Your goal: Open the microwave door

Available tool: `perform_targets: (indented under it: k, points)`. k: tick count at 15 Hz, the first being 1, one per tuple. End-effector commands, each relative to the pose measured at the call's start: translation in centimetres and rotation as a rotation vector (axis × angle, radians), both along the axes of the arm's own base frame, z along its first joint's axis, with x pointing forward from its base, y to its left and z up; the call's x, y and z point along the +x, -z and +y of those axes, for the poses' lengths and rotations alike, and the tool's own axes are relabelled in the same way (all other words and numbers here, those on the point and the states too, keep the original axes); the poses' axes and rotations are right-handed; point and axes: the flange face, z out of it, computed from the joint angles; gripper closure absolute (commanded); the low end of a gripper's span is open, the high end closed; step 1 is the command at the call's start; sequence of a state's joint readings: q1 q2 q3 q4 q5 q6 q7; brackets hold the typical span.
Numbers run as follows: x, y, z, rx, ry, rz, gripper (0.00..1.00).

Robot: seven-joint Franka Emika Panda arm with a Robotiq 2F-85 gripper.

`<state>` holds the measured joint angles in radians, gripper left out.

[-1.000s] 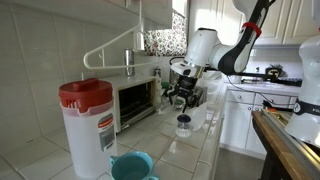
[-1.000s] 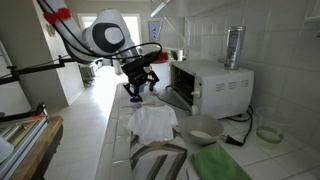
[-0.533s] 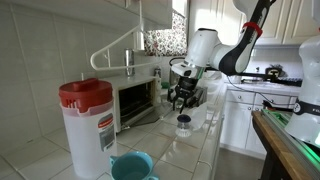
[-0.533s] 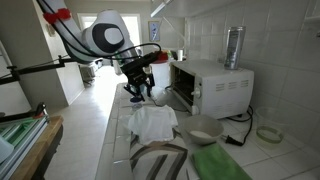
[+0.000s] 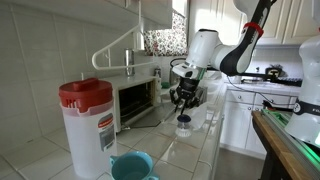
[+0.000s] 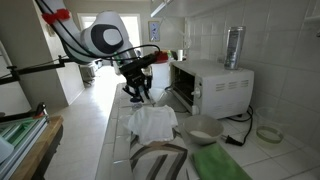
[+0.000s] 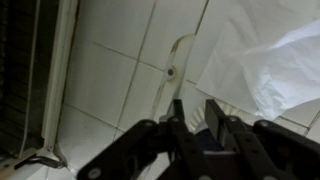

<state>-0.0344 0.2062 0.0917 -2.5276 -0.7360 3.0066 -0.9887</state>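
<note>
Two black jaws partly open near dark-glass door (image 6: 176,99) of boxy white toaster oven (image 6: 220,85).

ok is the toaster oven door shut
No, in an exterior view the toaster oven door is tipped down from its bottom edge, and the inside of the toaster oven shows.

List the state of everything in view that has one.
toaster oven door: open, folded down from its bottom edge
red-lidded pitcher: upright, lid on
blue cup: upright, mouth up
gripper: clear of the door; partly open
</note>
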Motion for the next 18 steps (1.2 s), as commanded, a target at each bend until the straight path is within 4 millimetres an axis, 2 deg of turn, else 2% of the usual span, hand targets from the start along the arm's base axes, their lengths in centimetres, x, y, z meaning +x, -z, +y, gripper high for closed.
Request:
perform_targets:
  k: [1, 9, 11, 12, 14, 18]
  points:
    - [-0.26, -0.42, -0.26, -0.009, -0.019, 0.006, 0.56]
    - [-0.71, 0.36, -0.31, -0.034, -0.031, 0.057, 0.62]
    - [-0.68, 0.33, -0.43, -0.037, -0.028, 0.06, 0.58]
    - [-0.65, 0.3, -0.5, -0.038, -0.026, 0.061, 0.36]
    - [-0.61, 0.25, -0.59, -0.039, -0.025, 0.061, 0.32]
    - [-0.57, -0.02, -0.56, -0.031, -0.02, 0.059, 0.03]
